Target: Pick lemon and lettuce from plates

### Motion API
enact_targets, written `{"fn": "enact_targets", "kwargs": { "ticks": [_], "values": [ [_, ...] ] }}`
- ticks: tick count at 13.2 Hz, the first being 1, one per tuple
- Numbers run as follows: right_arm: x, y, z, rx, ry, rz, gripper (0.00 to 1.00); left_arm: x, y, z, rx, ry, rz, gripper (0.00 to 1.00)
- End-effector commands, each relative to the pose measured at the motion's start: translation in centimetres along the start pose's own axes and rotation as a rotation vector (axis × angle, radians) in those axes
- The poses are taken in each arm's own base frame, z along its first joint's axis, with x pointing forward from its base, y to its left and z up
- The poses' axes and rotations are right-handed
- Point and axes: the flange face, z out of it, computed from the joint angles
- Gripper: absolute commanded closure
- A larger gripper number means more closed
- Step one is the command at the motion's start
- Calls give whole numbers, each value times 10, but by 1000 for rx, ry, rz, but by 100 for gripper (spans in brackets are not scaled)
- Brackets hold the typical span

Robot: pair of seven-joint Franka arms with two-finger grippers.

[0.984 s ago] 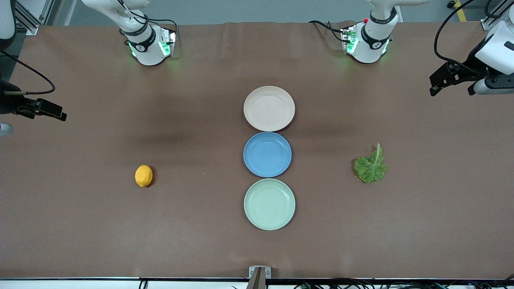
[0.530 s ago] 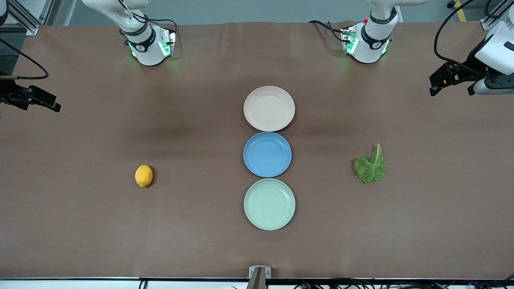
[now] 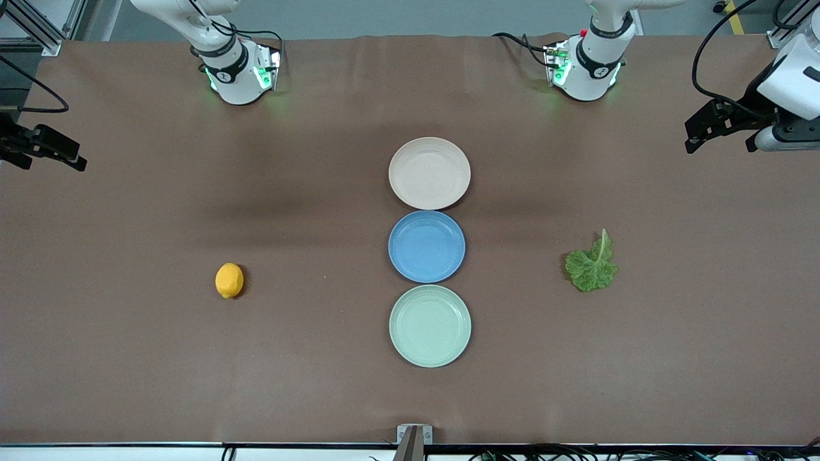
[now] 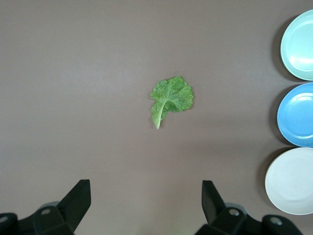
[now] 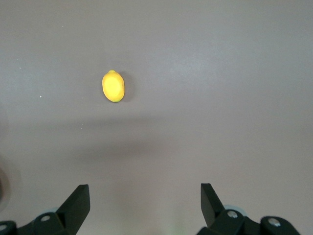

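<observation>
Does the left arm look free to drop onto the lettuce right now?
Probably yes. The lettuce lies alone on bare table, apart from the plates, and the left gripper is open with nothing between.

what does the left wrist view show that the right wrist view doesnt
Only the left wrist view shows the lettuce lying flat on the bare table, plus three plates in a row at one edge: the mint green plate, the blue plate and the beige-pink plate, all empty. Only the right wrist view shows the lemon, alone on the table. Both show the brown table and that arm's own claw, open and holding nothing: the left claw and the right claw.
</observation>
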Motion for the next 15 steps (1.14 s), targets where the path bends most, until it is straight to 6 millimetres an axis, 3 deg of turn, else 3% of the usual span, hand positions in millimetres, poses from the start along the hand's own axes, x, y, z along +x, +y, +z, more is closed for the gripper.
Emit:
{"fn": "enact_targets", "kwargs": {
  "ticks": [1, 15],
  "values": [
    [-10, 1, 0, -16, 2, -31, 0, -3, 0, -2, 15, 4, -16, 0],
    [-12, -2, -4, 27, 14, -35, 0, 4, 3, -1, 20, 11, 6, 0]
  ]
}}
